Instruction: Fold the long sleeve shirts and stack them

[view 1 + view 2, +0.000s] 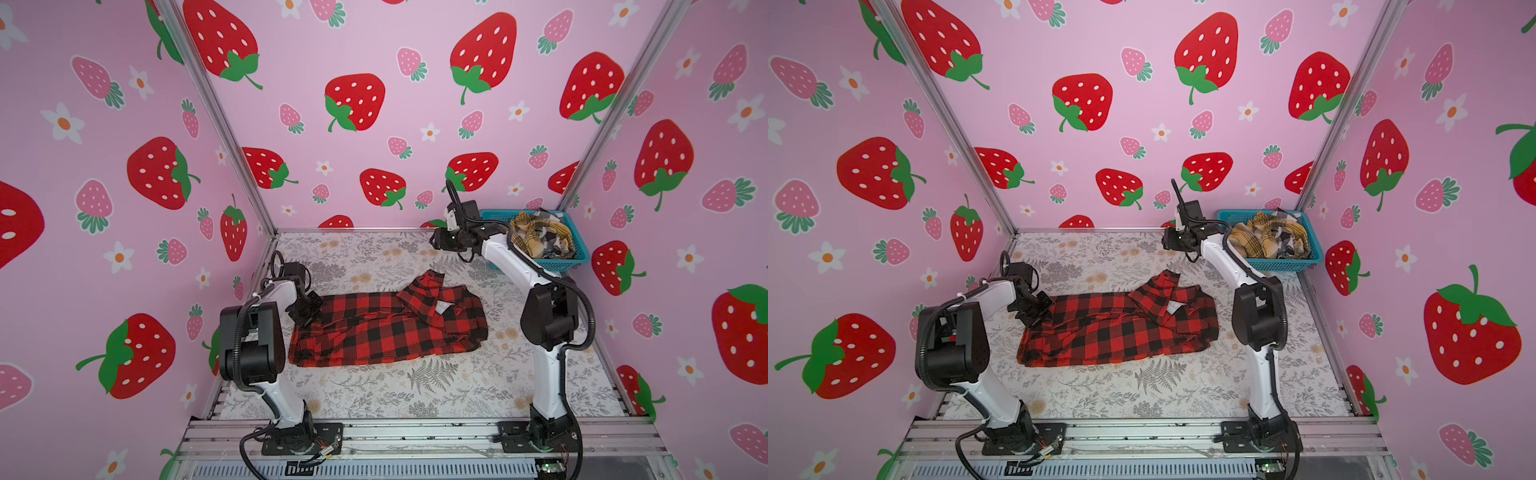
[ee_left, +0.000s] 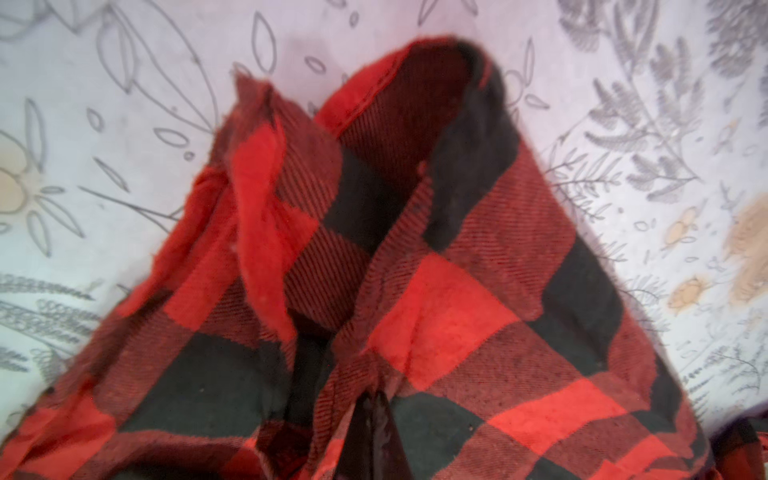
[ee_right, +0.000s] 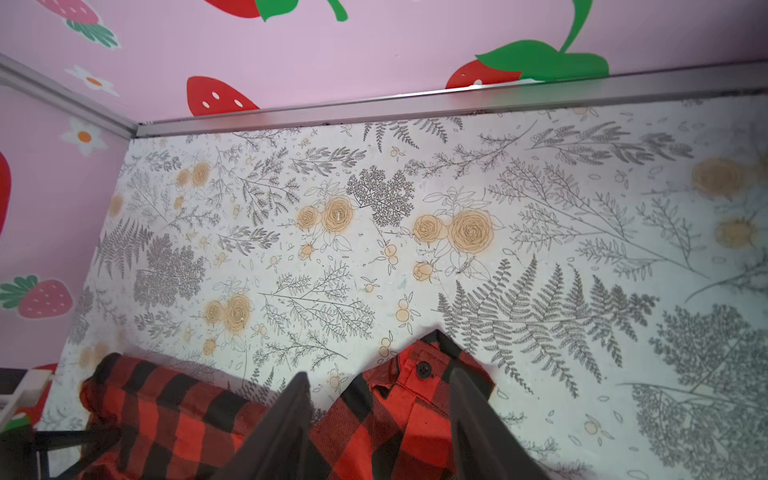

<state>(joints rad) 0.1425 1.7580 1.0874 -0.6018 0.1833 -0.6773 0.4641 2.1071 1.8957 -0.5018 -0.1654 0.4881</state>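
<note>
On the middle of the table [image 1: 374, 399], the red-and-black shirt [image 1: 386, 328] lies spread out and partly folded, one sleeve laid across its body with the cuff [image 3: 422, 368] pointing toward the back wall. The left gripper [image 1: 306, 312] is pressed together on the shirt's left edge; the left wrist view shows cloth tented up toward its jaws. The right gripper [image 3: 380, 376] hangs raised just beside the basket [image 1: 582, 254], jaws spread and holding nothing. The yellow and black-and-white shirts [image 1: 536, 239] sit bunched in the basket. Judged from its drape, the flannel is light, soft and limp, not slippery: it probably sags from a single pinch and drags its lower layers. Take hold at stitched edges — hem, shoulder seam or cuff — with both grippers well apart, catching every layer.
</note>
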